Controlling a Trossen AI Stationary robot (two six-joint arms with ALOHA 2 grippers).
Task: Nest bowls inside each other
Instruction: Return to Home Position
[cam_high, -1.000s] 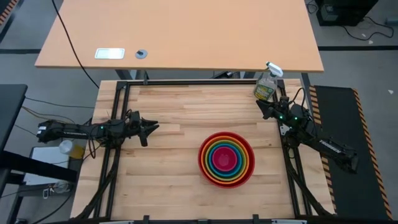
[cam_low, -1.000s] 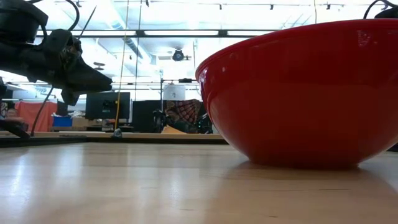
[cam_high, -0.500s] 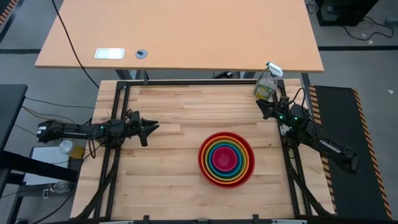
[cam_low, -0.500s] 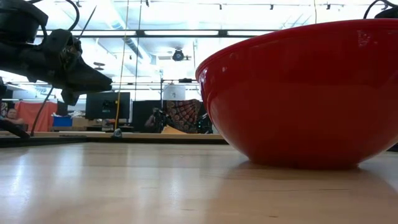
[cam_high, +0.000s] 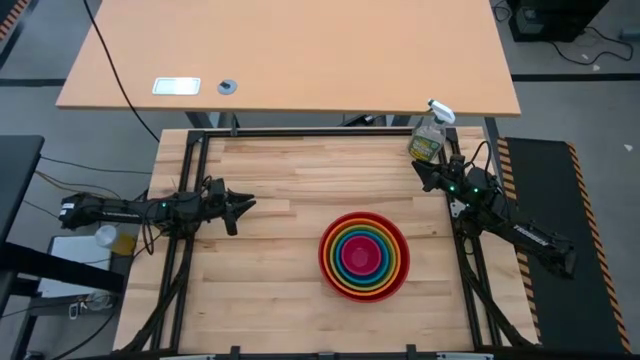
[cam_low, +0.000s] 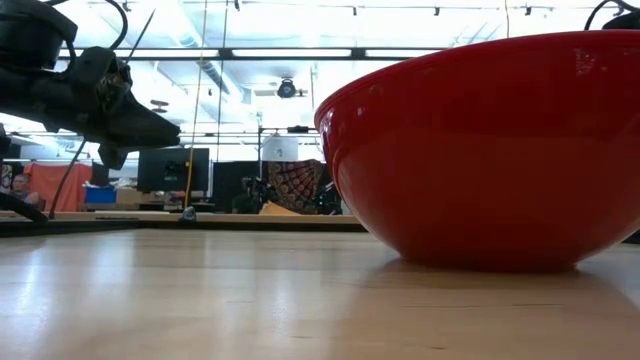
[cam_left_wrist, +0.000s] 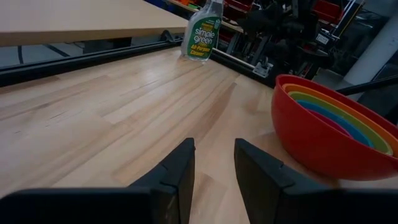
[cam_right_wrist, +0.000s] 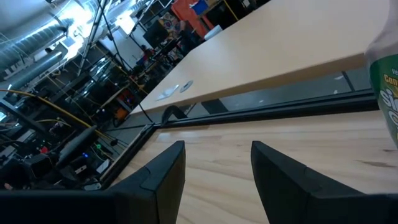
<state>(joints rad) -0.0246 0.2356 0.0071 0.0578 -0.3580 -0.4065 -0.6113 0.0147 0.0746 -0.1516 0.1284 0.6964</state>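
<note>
The bowls (cam_high: 364, 255) stand nested on the table right of centre: red outermost, then orange, lime green, blue, and magenta pink innermost. The red bowl (cam_low: 490, 150) rests on its base; the stack's rims (cam_left_wrist: 336, 112) show in the left wrist view. My left gripper (cam_high: 248, 206) hovers open at the table's left edge, pointing toward the bowls, nothing between its fingers (cam_left_wrist: 214, 168). My right gripper (cam_high: 420, 172) stands open at the far right, beside the spray bottle, with nothing in it (cam_right_wrist: 217, 162).
A clear spray bottle (cam_high: 430, 135) with a green label stands at the table's far right corner, close to my right gripper. A second light-wood table (cam_high: 290, 55) lies beyond the far edge. Bare wood stretches across the table's middle and left (cam_high: 270, 270).
</note>
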